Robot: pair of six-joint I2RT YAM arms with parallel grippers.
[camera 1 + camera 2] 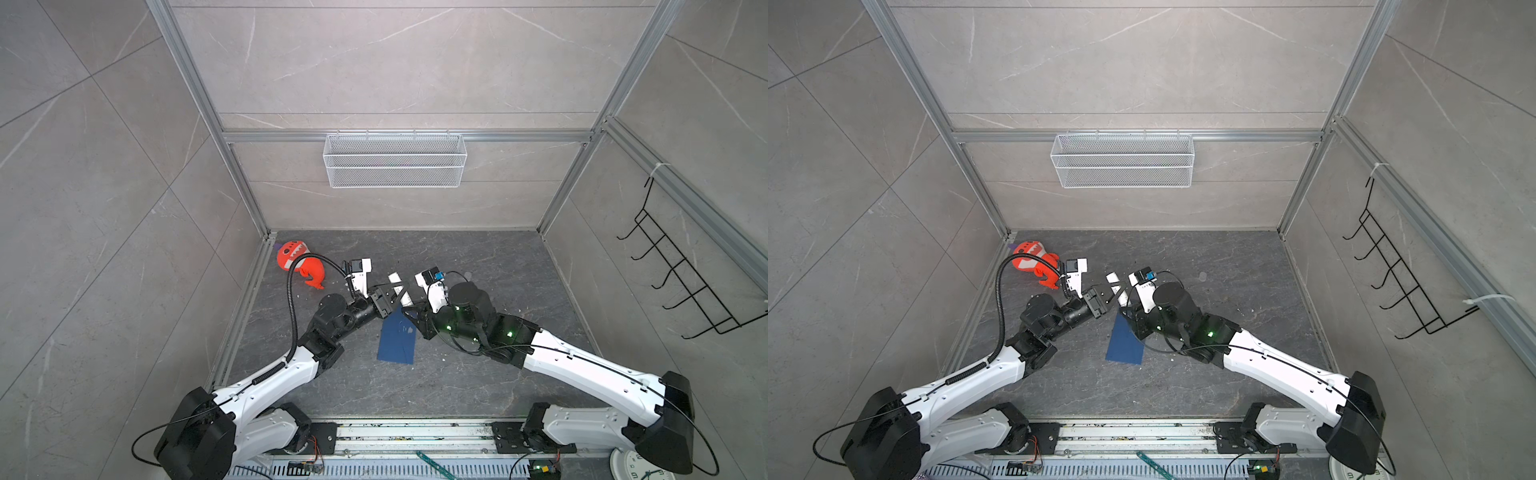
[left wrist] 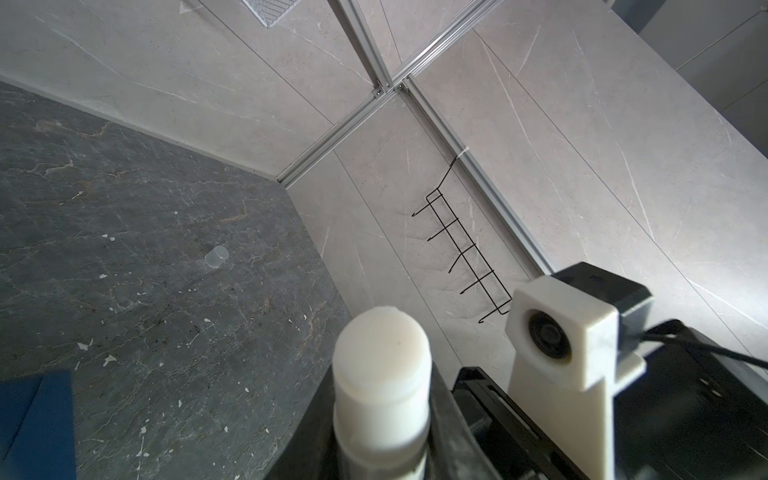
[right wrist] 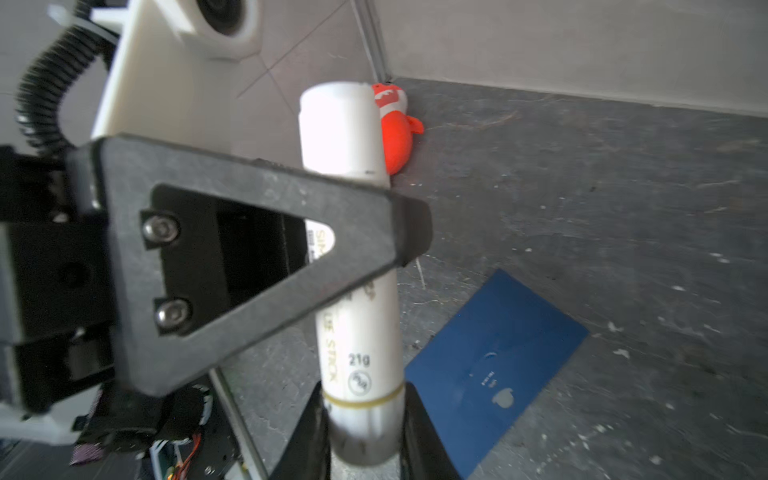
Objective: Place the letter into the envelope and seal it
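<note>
Glue stick (image 3: 353,291), capped, clamped by both arms above the bench (image 1: 498,374).
Left fingers (image 3: 249,216) closed on its barrel, right fingers (image 3: 419,444) closed on its base. Envelope (image 1: 397,338) flat, near-centre, beside them: thin, light, likely to slide; pin a corner. Letter not in view.

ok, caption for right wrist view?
Glue stick held by left gripper and right gripper, navy envelope lying flat nearby.
</note>
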